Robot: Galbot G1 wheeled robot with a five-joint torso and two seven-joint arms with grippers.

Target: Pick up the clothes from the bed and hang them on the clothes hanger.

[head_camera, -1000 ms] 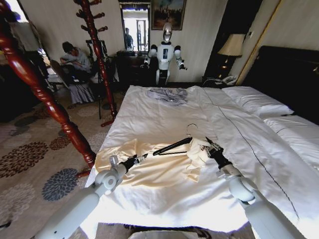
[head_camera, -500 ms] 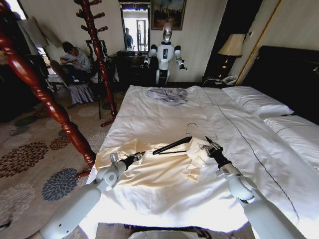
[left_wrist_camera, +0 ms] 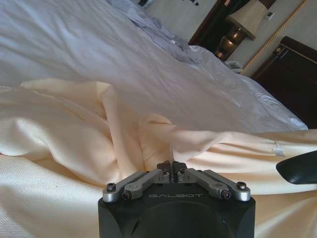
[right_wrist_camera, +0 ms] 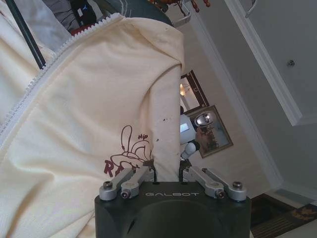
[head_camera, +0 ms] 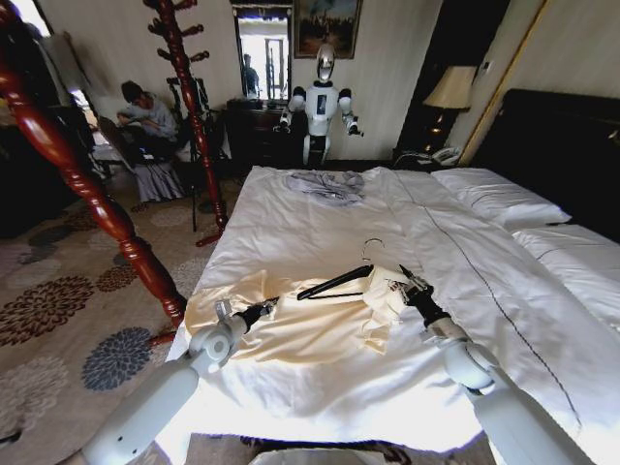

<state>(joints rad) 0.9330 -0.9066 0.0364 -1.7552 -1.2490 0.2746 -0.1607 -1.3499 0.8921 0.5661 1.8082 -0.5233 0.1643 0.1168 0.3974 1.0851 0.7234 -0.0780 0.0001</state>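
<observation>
The shirt (head_camera: 300, 325) lies spread on the bed (head_camera: 484, 291), near its foot, with the hanger (head_camera: 339, 283) resting on its upper edge. The left gripper (head_camera: 271, 305) is pinched closed on a raised fold at the shirt's left side, seemingly to anchor the cloth. The right gripper (head_camera: 399, 284) clamps the printed right edge and lifts it beside the hanger, probably to open the garment for threading.
</observation>
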